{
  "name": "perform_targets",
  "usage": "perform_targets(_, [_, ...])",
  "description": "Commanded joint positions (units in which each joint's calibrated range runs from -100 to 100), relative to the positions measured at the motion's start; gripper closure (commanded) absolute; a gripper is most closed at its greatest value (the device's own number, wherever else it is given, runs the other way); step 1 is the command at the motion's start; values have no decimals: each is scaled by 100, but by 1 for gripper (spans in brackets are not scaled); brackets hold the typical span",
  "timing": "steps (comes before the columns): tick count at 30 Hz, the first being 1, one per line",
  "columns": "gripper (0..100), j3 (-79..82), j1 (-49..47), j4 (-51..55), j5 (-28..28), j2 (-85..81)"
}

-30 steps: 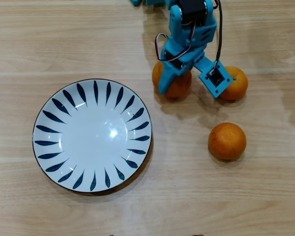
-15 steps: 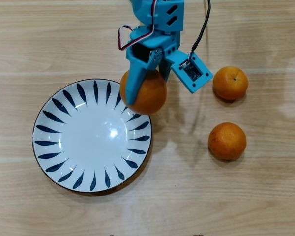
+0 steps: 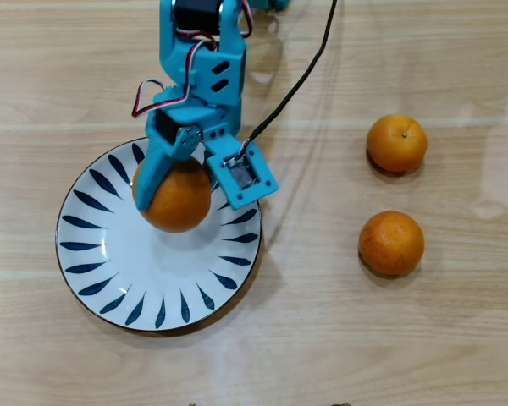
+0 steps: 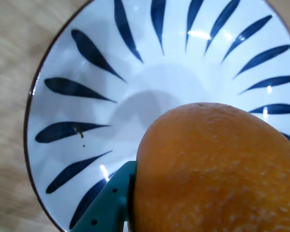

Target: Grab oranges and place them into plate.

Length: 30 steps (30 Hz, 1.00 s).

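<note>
Three oranges point(image 3: 173, 196) point(image 3: 396, 143) point(image 3: 391, 243), one plate point(image 3: 110, 254), one claw point(image 3: 176, 169).

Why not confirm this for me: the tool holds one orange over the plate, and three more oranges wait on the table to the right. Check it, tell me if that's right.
Not quite. Only two oranges wait on the table, not three: the upper orange and the lower orange, as the overhead view shows. The rest stands: the tool holds the large orange over the plate, and the two lie to the right.
</note>
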Motion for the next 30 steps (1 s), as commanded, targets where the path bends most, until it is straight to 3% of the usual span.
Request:
perform_targets(1, [72, -447, 98, -290, -21, 45])
perform_targets(5, [58, -456, 65, -324, -26, 147])
perform_targets(13, [58, -465, 25, -367, -26, 147])
perform_targets(17, [64, -465, 25, -290, -220, 62])
perform_targets(18, [72, -484, -56, -281, -236, 37])
perform_targets(21, [82, -637, -362, -204, -230, -183])
perform_targets(26, [83, -1380, -1209, 475, -303, -360])
perform_targets(30, [84, -1959, -1749, 1128, -690, -360])
